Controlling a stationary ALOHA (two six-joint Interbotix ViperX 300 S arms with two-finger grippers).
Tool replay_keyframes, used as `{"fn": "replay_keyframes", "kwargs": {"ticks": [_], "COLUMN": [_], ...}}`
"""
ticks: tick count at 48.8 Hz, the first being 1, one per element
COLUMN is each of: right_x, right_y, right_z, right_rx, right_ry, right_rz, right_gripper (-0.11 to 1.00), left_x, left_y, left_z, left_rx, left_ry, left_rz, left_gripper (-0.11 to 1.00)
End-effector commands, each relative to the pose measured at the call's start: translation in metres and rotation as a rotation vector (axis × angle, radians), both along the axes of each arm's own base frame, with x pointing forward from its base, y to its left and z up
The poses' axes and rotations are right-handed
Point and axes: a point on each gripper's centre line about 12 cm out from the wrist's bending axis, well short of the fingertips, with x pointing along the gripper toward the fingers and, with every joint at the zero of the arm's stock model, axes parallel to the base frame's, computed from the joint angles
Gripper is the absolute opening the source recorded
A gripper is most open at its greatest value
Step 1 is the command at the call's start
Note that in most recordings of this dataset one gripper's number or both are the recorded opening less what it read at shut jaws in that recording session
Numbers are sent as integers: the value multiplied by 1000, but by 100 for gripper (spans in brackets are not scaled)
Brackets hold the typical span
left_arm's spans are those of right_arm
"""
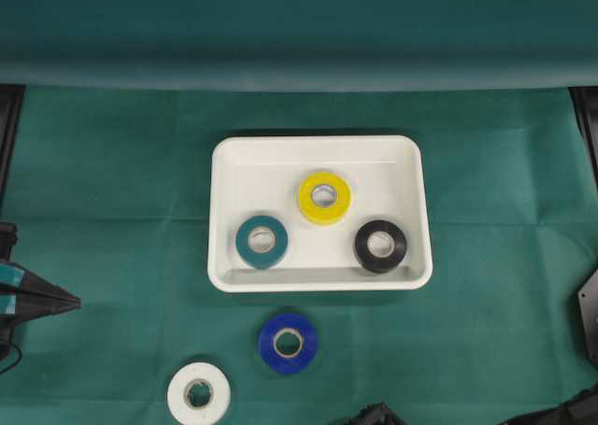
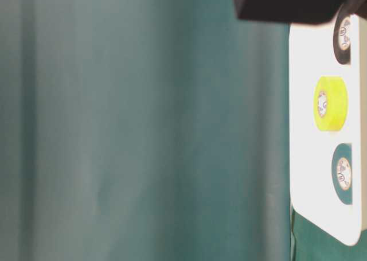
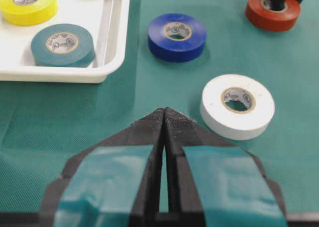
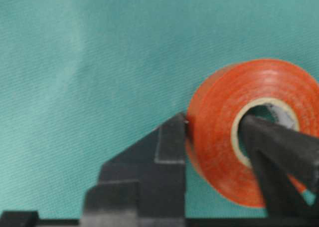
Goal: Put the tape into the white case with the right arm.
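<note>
Now clamped on the red tape roll (image 4: 249,132): right gripper (image 4: 219,152) with one finger through the core and one against the outer wall, a hold apparently meant for lifting. Roll near the table's near edge, right of the blue roll (image 3: 177,36), well apart from the white case (image 1: 411,154). Inside: yellow, teal and black rolls. Left gripper (image 3: 164,118) parked, fingers together, empty.
</note>
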Motion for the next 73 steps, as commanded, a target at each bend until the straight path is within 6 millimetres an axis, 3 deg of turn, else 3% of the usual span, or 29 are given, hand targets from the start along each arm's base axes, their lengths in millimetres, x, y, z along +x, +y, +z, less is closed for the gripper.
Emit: {"fn": "replay_keyframes", "kwargs": {"ticks": [1, 23, 43, 59, 66, 73], "right_x": [7, 8, 5, 7, 8, 12], "right_y": [-1, 0, -2, -3, -13, -34], "right_z": [11, 16, 60, 64, 62, 69], "right_rx": [4, 13, -8, -21, -27, -30], "right_ry": [-21, -30, -59, -51, -42, -53], "right_rz": [-14, -17, -46, -60, -83, -131], "right_gripper": [4, 3, 3, 3, 3, 3], "left_x": [1, 1, 1, 1, 1, 1], "left_y": [0, 0, 0, 0, 0, 0], "left_z": [5, 5, 5, 5, 4, 5], "left_rx": [-1, -1, -1, -1, -1, -3], "left_ry": [-14, -14, -14, -14, -12, -14], "left_rz": [2, 2, 2, 2, 2, 2], "left_gripper": [0, 0, 0, 0, 0, 0]}}
